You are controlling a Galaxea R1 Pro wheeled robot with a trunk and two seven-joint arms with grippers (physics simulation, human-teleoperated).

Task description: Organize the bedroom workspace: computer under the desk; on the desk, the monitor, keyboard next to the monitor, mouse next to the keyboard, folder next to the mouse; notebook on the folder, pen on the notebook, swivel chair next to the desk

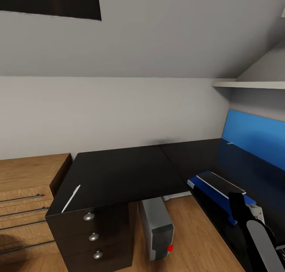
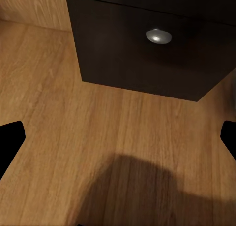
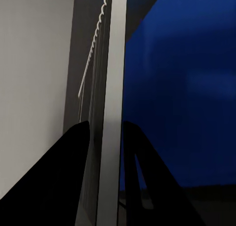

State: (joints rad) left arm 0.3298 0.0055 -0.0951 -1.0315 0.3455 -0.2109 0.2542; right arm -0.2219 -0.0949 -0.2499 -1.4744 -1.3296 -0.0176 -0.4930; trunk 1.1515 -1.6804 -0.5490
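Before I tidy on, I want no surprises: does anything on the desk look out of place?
The pen lies slanted at the desk's front-left edge, nearly at the brink, far from the folder on the other wing. The right gripper clamps the notebook.

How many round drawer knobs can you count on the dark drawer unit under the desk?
3: top knob, middle knob, bottom knob, in a column on the drawer unit at the desk's left end.

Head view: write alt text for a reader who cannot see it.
The right gripper reaches to a dark notebook lying on a blue folder on a black L-shaped desk. A white pen lies near the desk's left edge, and a grey computer stands on the floor underneath.
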